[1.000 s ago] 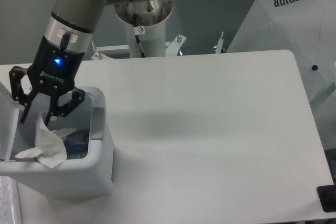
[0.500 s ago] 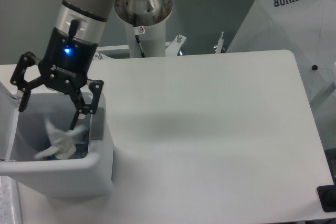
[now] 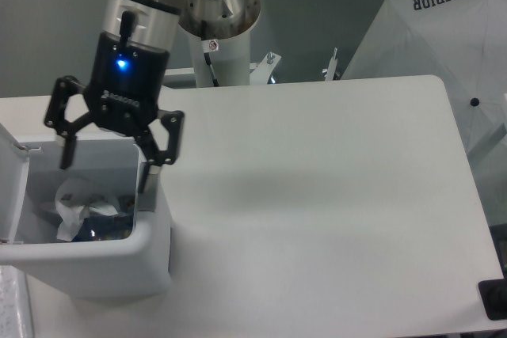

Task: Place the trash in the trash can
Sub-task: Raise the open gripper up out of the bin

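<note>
Hovered with gripper [image 3: 106,165] spread wide and empty above the trash can [image 3: 150,251], paper wad [image 3: 78,199] and bottle [image 3: 107,218] lying inside, likely released.

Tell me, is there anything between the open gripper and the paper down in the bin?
Nothing but air, as the fixed camera shows. The gripper hangs open above the trash can, and the crumpled paper lies inside on the bluish-labelled bottle.

The boxy white plastic trash can [image 3: 150,255] hid most of the flattened clear bottle with bluish label [image 3: 101,223] under the crumpled white paper wad [image 3: 77,199]; its hinged lid [image 3: 11,187] ran off the left edge
</note>
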Motion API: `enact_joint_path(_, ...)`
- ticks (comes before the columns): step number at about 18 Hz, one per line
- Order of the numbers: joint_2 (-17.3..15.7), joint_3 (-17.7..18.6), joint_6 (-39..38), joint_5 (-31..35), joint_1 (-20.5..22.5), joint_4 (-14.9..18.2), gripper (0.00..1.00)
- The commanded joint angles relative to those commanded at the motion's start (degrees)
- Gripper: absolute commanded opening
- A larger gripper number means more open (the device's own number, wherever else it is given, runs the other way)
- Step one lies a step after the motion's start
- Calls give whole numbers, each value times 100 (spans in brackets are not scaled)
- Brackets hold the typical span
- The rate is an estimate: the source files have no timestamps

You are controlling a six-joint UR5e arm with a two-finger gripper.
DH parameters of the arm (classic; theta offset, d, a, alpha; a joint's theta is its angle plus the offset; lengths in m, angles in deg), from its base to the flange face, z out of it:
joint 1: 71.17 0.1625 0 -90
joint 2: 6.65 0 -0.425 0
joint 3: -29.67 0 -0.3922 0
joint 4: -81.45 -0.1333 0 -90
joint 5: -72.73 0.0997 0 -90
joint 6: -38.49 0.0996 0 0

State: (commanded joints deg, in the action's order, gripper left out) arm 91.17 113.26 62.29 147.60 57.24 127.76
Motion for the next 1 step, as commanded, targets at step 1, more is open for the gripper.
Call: enact_joint_path(1, 0, 0, 159, 10, 9, 18, 100)
